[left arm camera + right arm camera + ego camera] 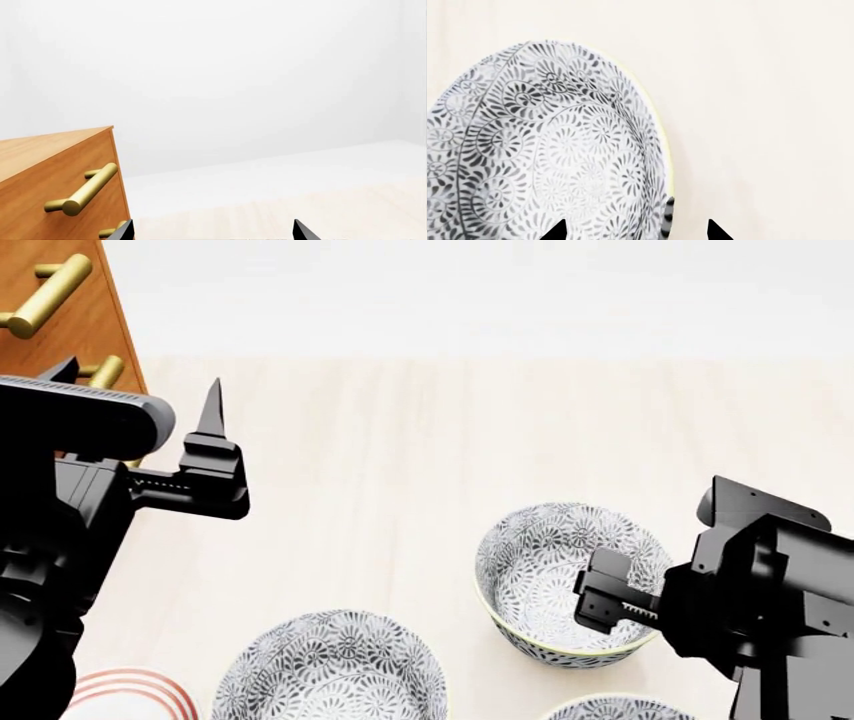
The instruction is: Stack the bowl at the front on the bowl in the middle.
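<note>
The bowl at the front is a deep grey-and-white floral bowl with a yellow-green rim, at right of centre in the head view. My right gripper is open and straddles its near right rim, one finger inside and one outside. The right wrist view shows that bowl with its rim running between the tips of the right gripper. The bowl in the middle stands lower left of it. My left gripper is raised at the left, open and empty; in its own view the left gripper faces a plain white wall.
A third floral bowl peeks in at the bottom edge under my right arm. A red-ringed white plate lies at bottom left. A wooden drawer unit with brass handles stands close to my left gripper.
</note>
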